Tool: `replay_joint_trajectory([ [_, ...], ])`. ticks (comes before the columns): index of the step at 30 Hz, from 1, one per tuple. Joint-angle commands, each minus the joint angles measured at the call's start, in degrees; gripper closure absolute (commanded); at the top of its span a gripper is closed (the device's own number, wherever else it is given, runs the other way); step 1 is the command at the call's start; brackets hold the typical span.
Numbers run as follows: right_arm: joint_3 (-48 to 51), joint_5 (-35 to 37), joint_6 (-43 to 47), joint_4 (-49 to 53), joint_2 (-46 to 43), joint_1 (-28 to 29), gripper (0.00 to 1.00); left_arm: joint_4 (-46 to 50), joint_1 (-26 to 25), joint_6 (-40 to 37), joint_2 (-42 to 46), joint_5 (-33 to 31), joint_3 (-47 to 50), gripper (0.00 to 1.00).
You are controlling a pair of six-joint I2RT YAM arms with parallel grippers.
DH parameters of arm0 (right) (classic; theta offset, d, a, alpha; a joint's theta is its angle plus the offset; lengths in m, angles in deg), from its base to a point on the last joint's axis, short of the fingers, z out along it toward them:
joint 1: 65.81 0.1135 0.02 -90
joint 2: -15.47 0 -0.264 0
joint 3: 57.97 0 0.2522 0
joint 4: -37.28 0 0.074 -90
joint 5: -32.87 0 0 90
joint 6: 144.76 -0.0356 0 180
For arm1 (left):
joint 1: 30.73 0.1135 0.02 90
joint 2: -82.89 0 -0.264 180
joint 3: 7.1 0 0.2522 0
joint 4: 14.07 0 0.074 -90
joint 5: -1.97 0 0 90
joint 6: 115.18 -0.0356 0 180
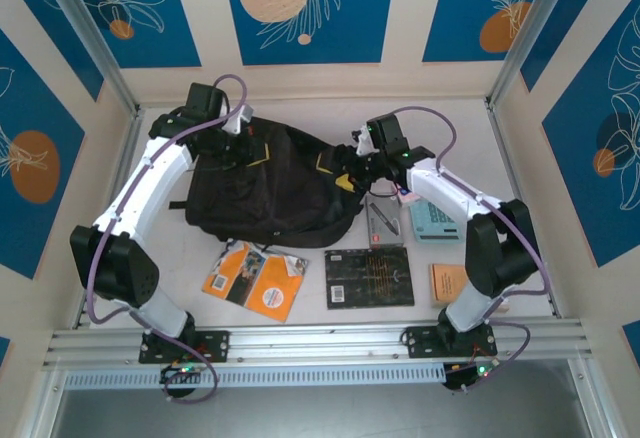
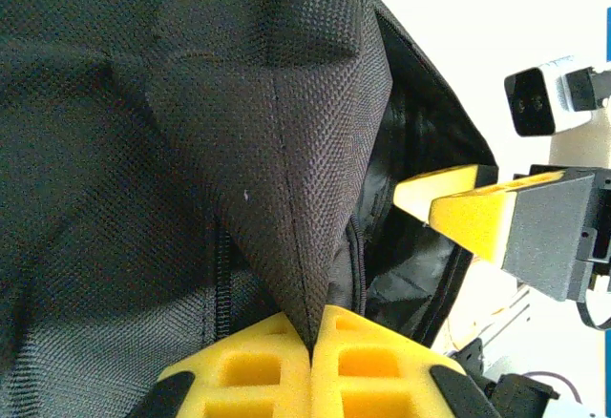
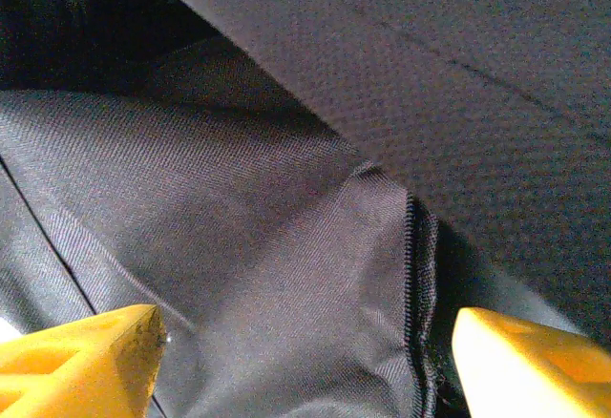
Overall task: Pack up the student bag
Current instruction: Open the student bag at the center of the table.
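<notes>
Right now my left pincer point(image 2: 312, 340) pinches a fold of the student bag point(image 1: 270, 193) lying on the table point(image 1: 450, 123), while my right pincer point(image 3: 305, 334) gapes open beside the zipper point(image 3: 412, 275), so if that fold slips free, the mouth may sag shut.

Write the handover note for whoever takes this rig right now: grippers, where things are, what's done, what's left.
Left gripper: shut on a pinched fold of the student bag, beside its zipper, at the middle of the bag's far part.
Right gripper: open, with bag fabric and the zipper edge between its fingers, on the bag's right side.
The bag lies mid-table with its mouth partly open.
On the table, outside the bag: orange book, black book, small orange pad, teal device, grey metal item.
Done: nothing visibly packed.
Left: spread the mouth and load the items.
</notes>
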Motion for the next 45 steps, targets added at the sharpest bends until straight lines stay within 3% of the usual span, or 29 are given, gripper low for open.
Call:
replay_joint_trajectory([
  [1, -0.1, 1.0, 3.1, 6.8, -0.5, 0.5, 0.23, -2.7, -0.5, -0.1, 2.2, 3.6, -2.6, 1.00],
  [7, -0.2, 3.7, 5.5, 10.6, 0.8, 2.8, 0.31, -3.4, -0.5, 0.9, 1.9, 4.1, -2.7, 1.00],
  [15, -4.4, 4.1, 8.1, 12.7, 7.9, 6.3, 0.34, -4.1, -0.5, 1.5, 1.5, 5.0, -2.4, 1.00],
  [18, -6.2, 3.9, 7.9, 12.4, 9.0, 6.9, 0.53, -4.1, -0.5, 1.4, 1.5, 4.8, -2.3, 1.00],
  [22, -3.3, 3.6, 5.4, 7.4, 4.7, 6.3, 0.88, -3.3, -0.5, 1.1, 1.1, 2.0, -1.5, 1.00],
  [25, 0.5, 4.3, 4.2, 2.9, -1.1, 6.3, 0.98, 0.2, -0.6, 0.0, 0.6, -5.3, -1.9, 1.00],
  [28, 5.2, 5.7, 3.1, -2.9, -7.3, 6.9, 0.98, 2.7, -0.7, -0.2, 1.0, -12.6, -2.2, 0.67],
  [31, 10.2, 7.9, 3.0, -9.6, -12.4, 7.9, 0.98, 4.1, -1.8, -0.6, 2.3, -17.9, -2.9, 0.50],
  [36, 16.0, 8.7, 6.1, -20.8, -17.6, 9.3, 0.94, 6.1, -5.7, -1.2, 2.9, -20.2, -5.8, 0.39],
  [38, 17.6, 8.9, 8.8, -24.7, -18.9, 10.0, 0.92, 6.2, -7.8, -1.1, 2.7, -18.1, -6.8, 0.25],
  [45, 18.0, 7.4, 24.0, -31.7, -18.7, 14.2, 0.88, 7.0, -13.0, -0.1, -2.7, -12.0, -12.4, 0.22],
])
